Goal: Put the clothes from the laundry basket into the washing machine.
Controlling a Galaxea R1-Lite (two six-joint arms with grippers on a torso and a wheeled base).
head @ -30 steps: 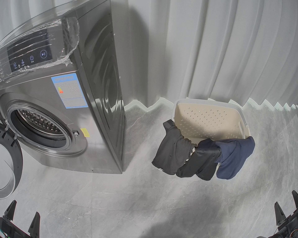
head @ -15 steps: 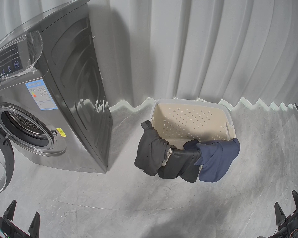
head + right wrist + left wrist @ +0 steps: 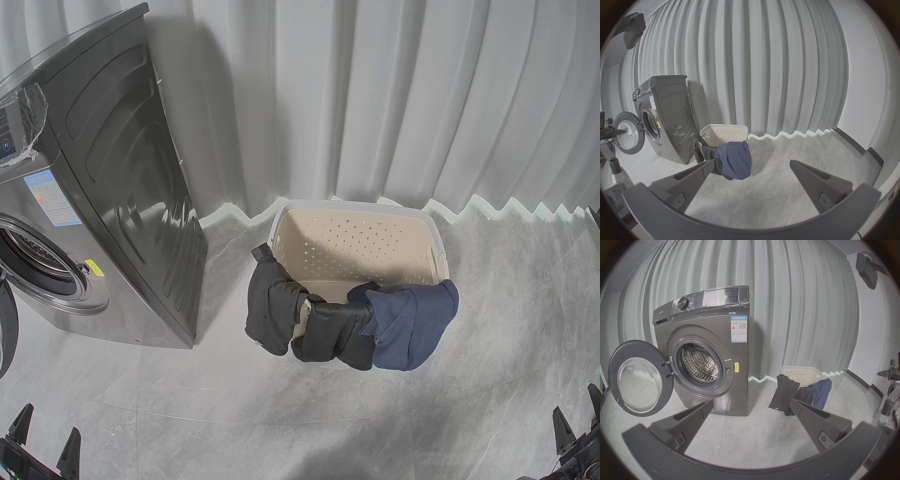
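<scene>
A cream laundry basket (image 3: 359, 209) stands on the floor against the curtain. Over its near rim hang two black garments (image 3: 270, 304) (image 3: 334, 331) and a navy garment (image 3: 409, 322). The grey washing machine (image 3: 119, 187) is to the left, its round door (image 3: 639, 377) swung open and the drum (image 3: 700, 363) bare. My left gripper (image 3: 45, 437) is open at the lower left corner of the head view, well short of the basket. My right gripper (image 3: 578, 415) is open at the lower right corner, with nothing between its fingers. From the wrist views I see the basket (image 3: 803, 372) (image 3: 725, 132) some way off.
A pale pleated curtain (image 3: 375, 94) runs along the back wall, behind basket and machine. Grey marble-look floor (image 3: 262, 400) stretches between me and the basket. The open machine door (image 3: 5, 331) juts out at the far left.
The whole head view has swung to the right: machine and basket slid left in the picture, so the camera turned. Both grippers hold the same corners. The clothes lie as before.
</scene>
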